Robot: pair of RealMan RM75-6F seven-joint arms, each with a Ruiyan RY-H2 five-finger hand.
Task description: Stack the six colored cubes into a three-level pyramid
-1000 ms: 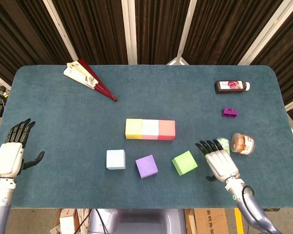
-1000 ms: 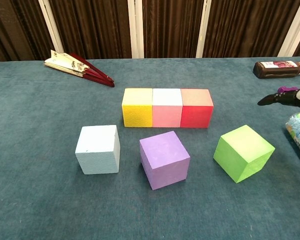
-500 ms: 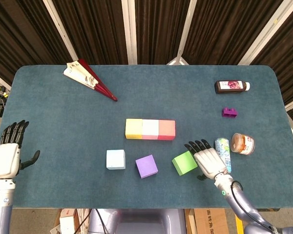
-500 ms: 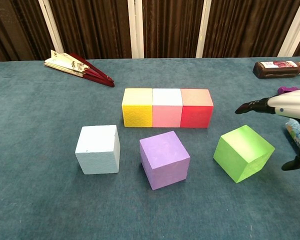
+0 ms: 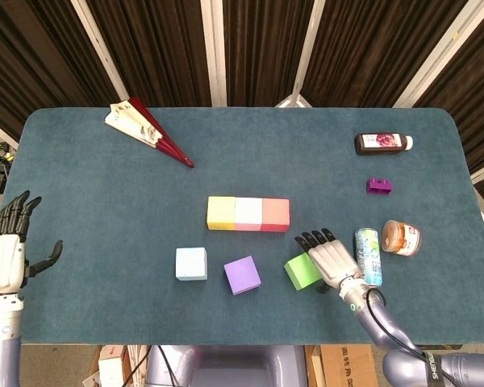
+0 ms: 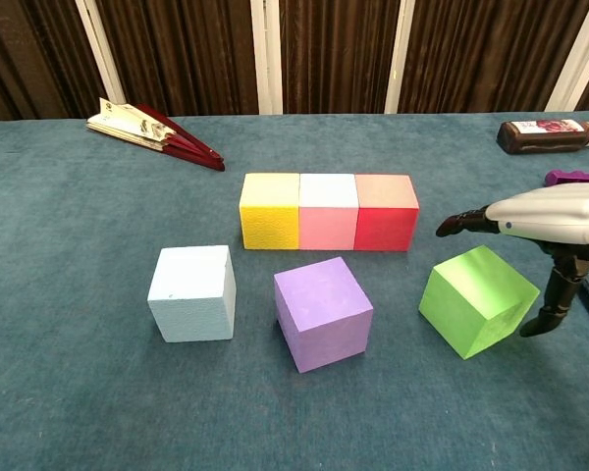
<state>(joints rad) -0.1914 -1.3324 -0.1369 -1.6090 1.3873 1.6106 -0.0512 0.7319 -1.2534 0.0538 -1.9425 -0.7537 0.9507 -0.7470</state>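
A yellow cube (image 5: 221, 213), a pink cube (image 5: 248, 214) and a red cube (image 5: 275, 214) sit side by side in a row mid-table. In front of them lie a light blue cube (image 5: 191, 264), a purple cube (image 5: 242, 275) and a tilted green cube (image 5: 302, 271). My right hand (image 5: 329, 259) hovers open over the right side of the green cube (image 6: 476, 299), fingers stretched forward, thumb hanging down beside the cube's right face. Its grasp has not closed. My left hand (image 5: 6, 256) is held open at the table's left edge, far from the cubes.
A folded red fan (image 5: 146, 129) lies at the back left. On the right are a dark bottle (image 5: 381, 143), a small purple block (image 5: 379, 186), a lying can (image 5: 368, 255) just right of my right hand, and an orange-lidded jar (image 5: 401, 239).
My right hand has travelled left from beside the can to above the green cube. My left hand has drifted further left and towards the table edge. The cubes have not moved.
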